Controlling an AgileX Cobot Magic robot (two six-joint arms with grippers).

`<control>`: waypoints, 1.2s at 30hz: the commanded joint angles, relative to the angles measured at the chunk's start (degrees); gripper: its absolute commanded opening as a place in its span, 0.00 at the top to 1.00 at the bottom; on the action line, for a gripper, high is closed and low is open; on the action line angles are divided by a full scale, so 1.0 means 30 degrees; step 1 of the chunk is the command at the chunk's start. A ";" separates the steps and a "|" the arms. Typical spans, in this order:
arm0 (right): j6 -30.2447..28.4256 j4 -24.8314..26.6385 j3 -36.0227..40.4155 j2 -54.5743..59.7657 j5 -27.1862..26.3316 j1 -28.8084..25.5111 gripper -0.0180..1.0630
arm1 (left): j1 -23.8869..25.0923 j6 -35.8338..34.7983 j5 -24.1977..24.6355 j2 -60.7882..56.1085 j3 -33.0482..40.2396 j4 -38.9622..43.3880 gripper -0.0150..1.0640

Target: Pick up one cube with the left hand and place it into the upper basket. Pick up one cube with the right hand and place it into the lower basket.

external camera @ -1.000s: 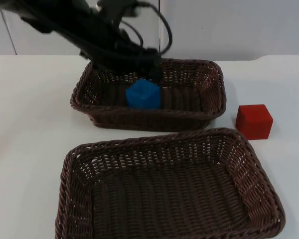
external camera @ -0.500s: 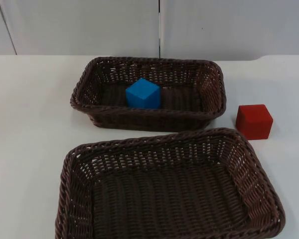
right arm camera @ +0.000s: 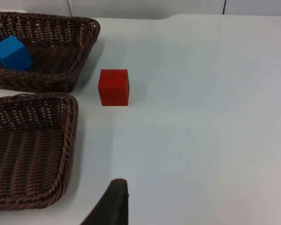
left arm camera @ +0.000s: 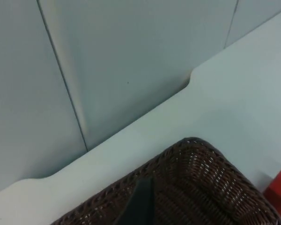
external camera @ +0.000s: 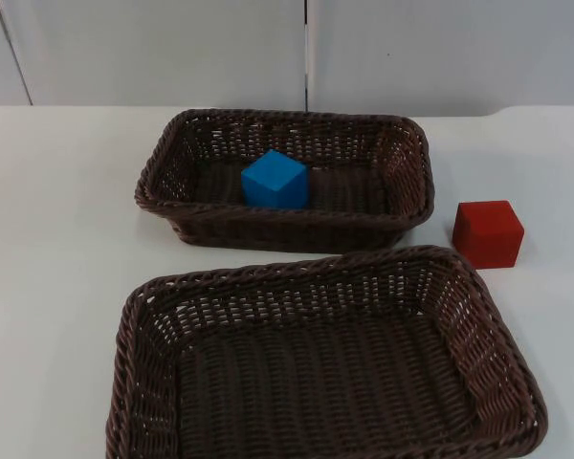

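Left arm gone from over the upper basket

Since a second ago the left arm has left the top view; it then hung over the upper basket (external camera: 285, 180), above the blue cube (external camera: 275, 180). Nothing else has shifted since half a second ago.

Now the blue cube sits inside the upper basket, near the middle, close to its front wall. The upper basket stands toward the table's (external camera: 57, 239) far edge, by the grey wall (external camera: 411, 53). The lower basket (external camera: 320, 359) stands at the near edge with no cube in it. The two baskets lie close together but apart.

The red cube (external camera: 488, 232) stands on the tabletop toward the right edge, just beside the lower basket's far right corner and to the right of the upper basket, touching neither.

In the left wrist view, one fingertip of the left gripper (left arm camera: 139, 206) shows above the upper basket's corner, with a sliver of the red cube beyond; I cannot tell how its jaws stand. In the right wrist view, one fingertip of the right gripper (right arm camera: 113, 202) hangs over bare tabletop, well apart from the red cube; its jaws cannot be judged either.
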 commanded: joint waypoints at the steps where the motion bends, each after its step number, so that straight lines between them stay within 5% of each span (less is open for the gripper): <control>1: 0.0000 -0.0041 0.0033 -0.0052 0.0013 -0.0111 0.01 | 0.0014 -0.0845 0.0180 -0.0551 0.0290 0.0448 0.21; 36: -0.0165 -0.0150 0.0033 -0.0052 0.0013 -0.0111 0.01 | 0.0014 -0.2632 -0.2719 -1.2533 1.4119 0.0623 0.21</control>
